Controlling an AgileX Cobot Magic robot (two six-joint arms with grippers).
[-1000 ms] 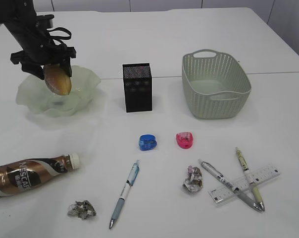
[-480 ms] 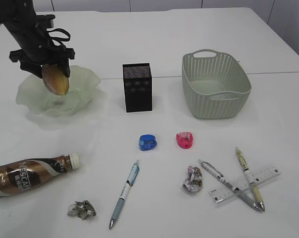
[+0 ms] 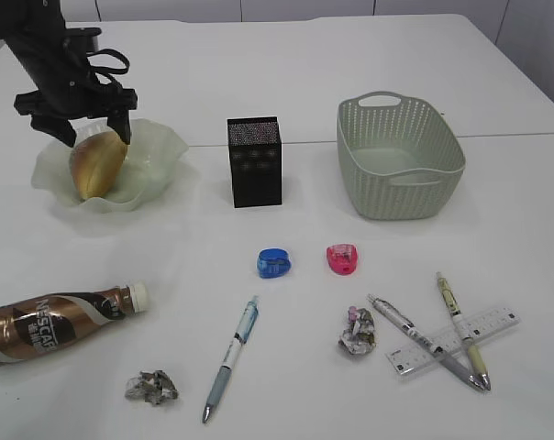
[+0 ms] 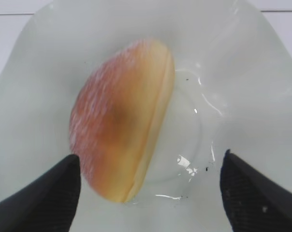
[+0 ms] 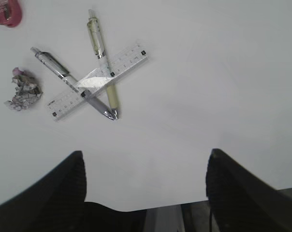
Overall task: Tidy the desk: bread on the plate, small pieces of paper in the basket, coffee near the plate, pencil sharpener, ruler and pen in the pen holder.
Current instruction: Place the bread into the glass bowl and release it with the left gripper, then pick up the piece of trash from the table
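The bread (image 3: 95, 165) lies in the wavy pale-green plate (image 3: 158, 147); it also shows in the left wrist view (image 4: 122, 130) on the plate (image 4: 242, 87). My left gripper (image 3: 75, 128) (image 4: 151, 193) is open just above the bread, not touching it. My right gripper (image 5: 146, 188) is open and empty above the table's near edge, out of the exterior view. The coffee bottle (image 3: 52, 323) lies on its side at front left. Two paper balls (image 3: 151, 387) (image 3: 358, 332), blue (image 3: 273, 263) and pink (image 3: 341, 258) sharpeners, a blue pen (image 3: 231, 359), two pens (image 3: 426, 341) (image 3: 460, 328) crossed over a ruler (image 3: 486, 328).
The black mesh pen holder (image 3: 254, 161) stands at centre back. The pale-green basket (image 3: 398, 156) stands to its right. In the right wrist view I see the ruler (image 5: 98, 79), the two pens, a paper ball (image 5: 24, 90) and the pink sharpener (image 5: 6, 12).
My left gripper has let go of the bread, which dropped from between the fingers and now lies in the plate. The gripper has opened and stays just above it.
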